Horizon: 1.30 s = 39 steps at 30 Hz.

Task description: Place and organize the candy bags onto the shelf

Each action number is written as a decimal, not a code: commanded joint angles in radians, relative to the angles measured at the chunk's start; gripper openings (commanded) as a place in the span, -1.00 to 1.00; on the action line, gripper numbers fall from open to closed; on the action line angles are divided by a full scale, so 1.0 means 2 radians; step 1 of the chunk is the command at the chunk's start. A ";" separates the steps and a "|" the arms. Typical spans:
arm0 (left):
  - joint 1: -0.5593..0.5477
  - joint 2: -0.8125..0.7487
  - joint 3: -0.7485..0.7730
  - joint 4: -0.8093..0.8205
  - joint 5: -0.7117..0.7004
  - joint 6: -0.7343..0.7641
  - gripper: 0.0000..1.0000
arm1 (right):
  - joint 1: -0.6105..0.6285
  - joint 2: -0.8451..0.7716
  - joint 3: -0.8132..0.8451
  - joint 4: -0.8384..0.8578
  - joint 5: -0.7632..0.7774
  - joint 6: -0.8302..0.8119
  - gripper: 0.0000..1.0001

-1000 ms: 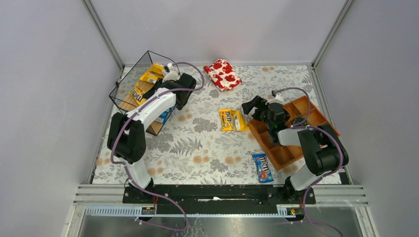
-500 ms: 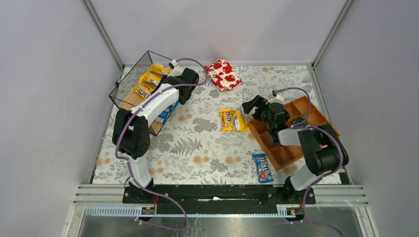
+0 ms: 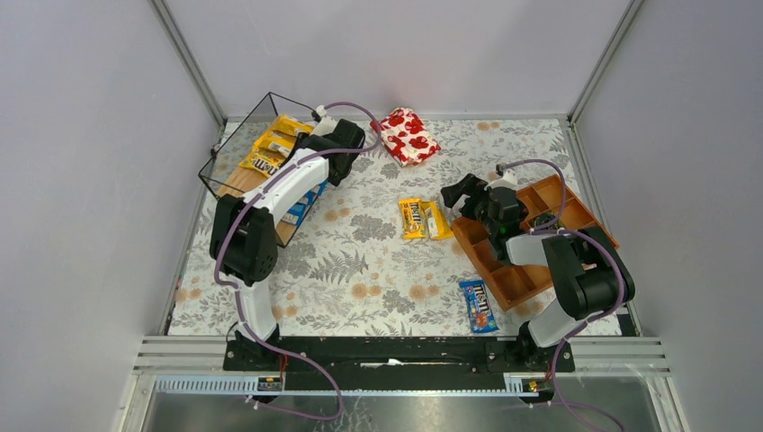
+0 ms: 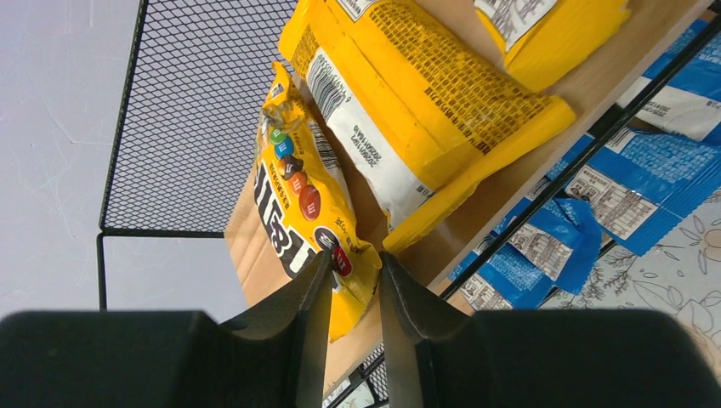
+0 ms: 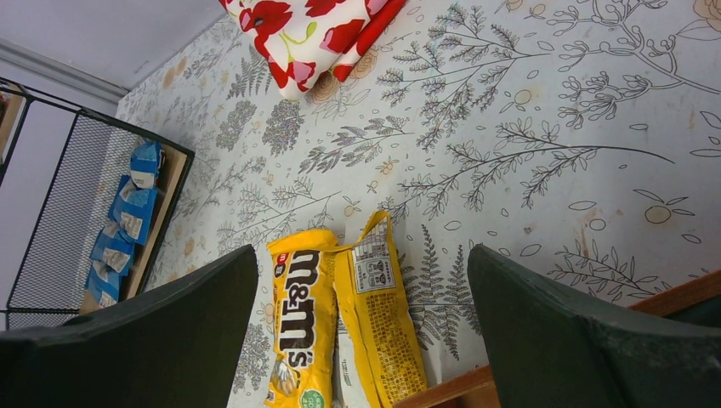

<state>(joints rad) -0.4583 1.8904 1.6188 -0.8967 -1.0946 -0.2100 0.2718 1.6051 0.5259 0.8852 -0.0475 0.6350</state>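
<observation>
The shelf (image 3: 236, 183) stands at the far left, with several yellow candy bags (image 3: 274, 139) on its top board and blue bags (image 3: 301, 209) on the lower board. My left gripper (image 3: 306, 147) is at the shelf's right edge. In the left wrist view its jaws (image 4: 353, 259) stand slightly apart, over the near end of a yellow bag (image 4: 293, 183) lying on the board (image 4: 251, 246). My right gripper (image 3: 459, 196) is wide open and empty (image 5: 361, 255), just right of two yellow bags (image 3: 423, 219) on the table (image 5: 340, 323). One blue bag (image 3: 478, 306) lies near the front.
A red-and-white floral pouch (image 3: 406, 135) lies at the back centre and shows in the right wrist view (image 5: 315, 34). An orange-brown compartment tray (image 3: 513, 274) sits under the right arm. The shelf's open side (image 5: 51, 212) faces the right wrist camera.
My left arm has moved a little to the right over the shelf's top board. The right arm has not moved.
</observation>
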 commanded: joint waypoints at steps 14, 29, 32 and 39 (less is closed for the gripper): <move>0.001 0.008 0.035 0.036 0.002 0.023 -0.33 | -0.006 0.007 0.009 0.023 -0.010 0.003 1.00; -0.059 -0.171 0.000 0.023 0.208 -0.005 0.35 | -0.007 0.002 0.010 0.019 -0.010 -0.004 1.00; -0.062 -0.221 -0.030 0.057 0.366 -0.007 0.42 | -0.007 0.000 0.010 0.017 -0.009 -0.007 1.00; -0.076 -0.291 -0.224 0.265 0.727 -0.155 0.48 | -0.007 0.000 0.009 0.016 -0.008 -0.007 1.00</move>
<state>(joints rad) -0.5823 1.3056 1.3697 -0.6537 -0.1513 -0.2935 0.2653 1.6077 0.5259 0.8879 -0.0483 0.6342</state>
